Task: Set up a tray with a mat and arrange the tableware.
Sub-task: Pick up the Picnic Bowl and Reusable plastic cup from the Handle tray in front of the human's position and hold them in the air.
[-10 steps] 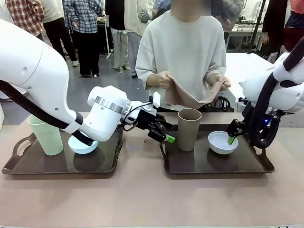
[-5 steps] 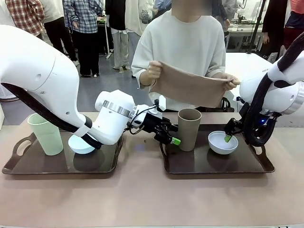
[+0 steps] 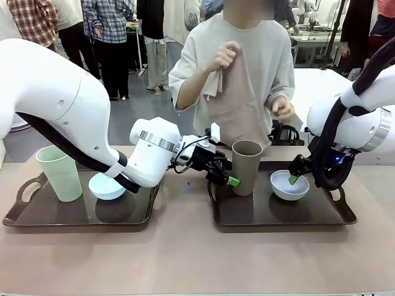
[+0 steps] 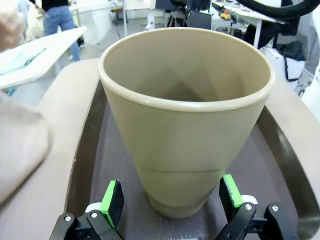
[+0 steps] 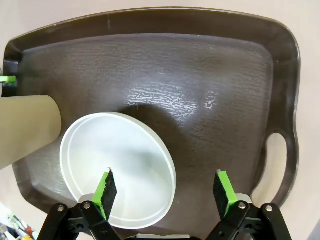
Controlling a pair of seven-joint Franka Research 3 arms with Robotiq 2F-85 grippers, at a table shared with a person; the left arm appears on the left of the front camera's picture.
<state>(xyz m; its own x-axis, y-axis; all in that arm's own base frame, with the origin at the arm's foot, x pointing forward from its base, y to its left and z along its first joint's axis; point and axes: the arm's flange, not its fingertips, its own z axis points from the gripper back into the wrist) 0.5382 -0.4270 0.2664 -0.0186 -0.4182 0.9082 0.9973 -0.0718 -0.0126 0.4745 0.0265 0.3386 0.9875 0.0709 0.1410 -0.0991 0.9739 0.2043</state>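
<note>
The left fingers (image 4: 112,199) are spread, straddling the base of the brown tumbler (image 4: 185,125) without gripping. The right fingers (image 5: 105,190) are spread too, one over the white bowl (image 5: 120,165), one outside its rim. Both pieces sit on the right tray (image 5: 200,80), which rests on the bench (image 3: 185,259). At the far side, a hand (image 3: 225,55) holds up the mat (image 3: 237,105).

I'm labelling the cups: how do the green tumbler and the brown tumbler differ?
The green tumbler stands on the left tray; the brown tumbler stands on the right tray. The left end effector has its open fingers either side of the brown tumbler's base; none is at the green tumbler. Both are upright and tapered.
</note>
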